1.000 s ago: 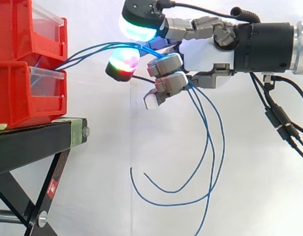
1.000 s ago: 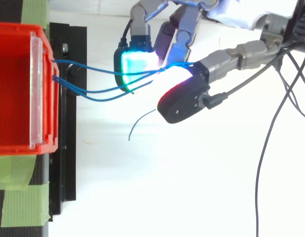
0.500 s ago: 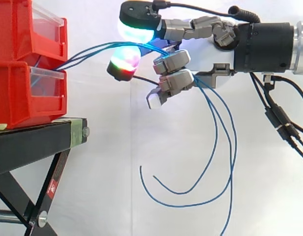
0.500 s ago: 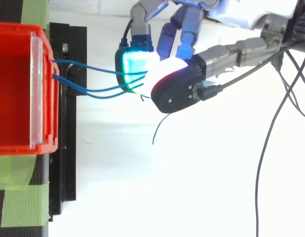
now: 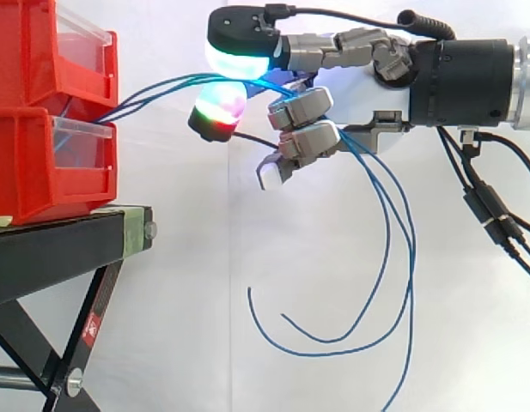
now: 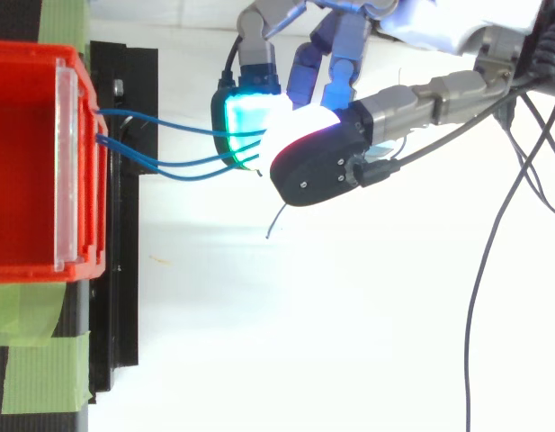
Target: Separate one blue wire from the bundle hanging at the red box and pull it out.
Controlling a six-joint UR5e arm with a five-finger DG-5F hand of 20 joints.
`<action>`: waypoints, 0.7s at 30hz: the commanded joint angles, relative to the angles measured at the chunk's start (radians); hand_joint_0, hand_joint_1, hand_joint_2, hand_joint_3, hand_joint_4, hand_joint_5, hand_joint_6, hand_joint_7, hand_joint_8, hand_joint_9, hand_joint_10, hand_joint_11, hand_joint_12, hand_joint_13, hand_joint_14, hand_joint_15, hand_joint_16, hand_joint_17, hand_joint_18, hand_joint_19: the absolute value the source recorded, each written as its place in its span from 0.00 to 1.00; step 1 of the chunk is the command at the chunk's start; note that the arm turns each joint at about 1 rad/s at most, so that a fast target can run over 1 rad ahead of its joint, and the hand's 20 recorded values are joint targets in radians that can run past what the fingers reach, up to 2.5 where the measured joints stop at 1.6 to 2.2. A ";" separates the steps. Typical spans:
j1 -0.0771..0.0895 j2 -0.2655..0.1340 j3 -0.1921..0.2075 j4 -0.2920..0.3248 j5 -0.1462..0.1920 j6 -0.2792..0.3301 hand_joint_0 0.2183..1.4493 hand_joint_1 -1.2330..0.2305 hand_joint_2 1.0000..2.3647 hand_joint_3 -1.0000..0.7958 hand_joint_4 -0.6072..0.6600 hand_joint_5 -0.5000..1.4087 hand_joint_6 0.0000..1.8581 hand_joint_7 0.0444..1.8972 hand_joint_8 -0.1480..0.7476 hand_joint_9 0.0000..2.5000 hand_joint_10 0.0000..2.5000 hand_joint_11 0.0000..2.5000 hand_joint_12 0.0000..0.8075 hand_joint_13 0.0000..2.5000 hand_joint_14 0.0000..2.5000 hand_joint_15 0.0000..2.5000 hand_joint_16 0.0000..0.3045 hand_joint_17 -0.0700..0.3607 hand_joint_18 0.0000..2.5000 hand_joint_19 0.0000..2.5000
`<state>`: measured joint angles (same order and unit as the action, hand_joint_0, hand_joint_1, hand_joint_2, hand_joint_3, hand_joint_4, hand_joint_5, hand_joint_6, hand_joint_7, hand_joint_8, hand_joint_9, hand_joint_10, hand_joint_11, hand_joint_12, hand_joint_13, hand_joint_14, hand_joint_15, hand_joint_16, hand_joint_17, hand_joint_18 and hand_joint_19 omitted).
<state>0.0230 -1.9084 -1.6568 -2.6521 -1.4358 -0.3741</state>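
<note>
The wires [image 5: 144, 93] are covered by the pads [image 6: 246, 121] where they cross the hand [image 5: 368, 90]; which are pinched cannot be told. One wire is cut off at the side view's 6 o'clock edge. Their roots are hidden within the bins [image 5: 33, 172], themselves cropped at 9 o'clock.

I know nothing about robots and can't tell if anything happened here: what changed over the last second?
The robot hand swung its black-backed thumb pad in against the cyan-glowing fingertip, closing on the blue wires. The wires' hanging loops swung away from the bins. The red bins and the black stand stayed put, and the wires still run from the bin to the hand.
</note>
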 commanded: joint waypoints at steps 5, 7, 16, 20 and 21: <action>0.000 0.000 0.000 0.000 0.000 0.000 0.29 0.27 0.01 0.47 0.64 0.17 0.50 0.49 0.57 0.57 0.00 0.63 0.59 0.60 0.01 0.52 0.19 0.47 0.39 0.23; 0.000 0.000 0.000 0.000 0.000 0.000 0.28 0.26 0.01 0.45 0.64 0.16 0.50 0.50 0.54 0.54 0.00 0.64 0.56 0.58 0.01 0.52 0.18 0.45 0.37 0.23; 0.002 0.000 0.000 0.003 0.000 0.000 0.27 0.23 0.01 0.36 0.65 0.15 0.50 0.48 0.54 0.50 0.00 0.62 0.56 0.56 0.01 0.51 0.19 0.46 0.35 0.23; 0.000 0.000 0.000 0.003 0.000 0.000 0.26 0.23 0.00 0.29 0.66 0.15 0.50 0.47 0.55 0.49 0.00 0.62 0.57 0.56 0.01 0.51 0.19 0.46 0.35 0.23; 0.000 0.000 0.000 0.003 0.000 0.000 0.25 0.23 0.00 0.28 0.66 0.15 0.50 0.47 0.56 0.49 0.00 0.61 0.57 0.56 0.01 0.51 0.19 0.46 0.35 0.23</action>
<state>0.0236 -1.9083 -1.6567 -2.6494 -1.4358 -0.3743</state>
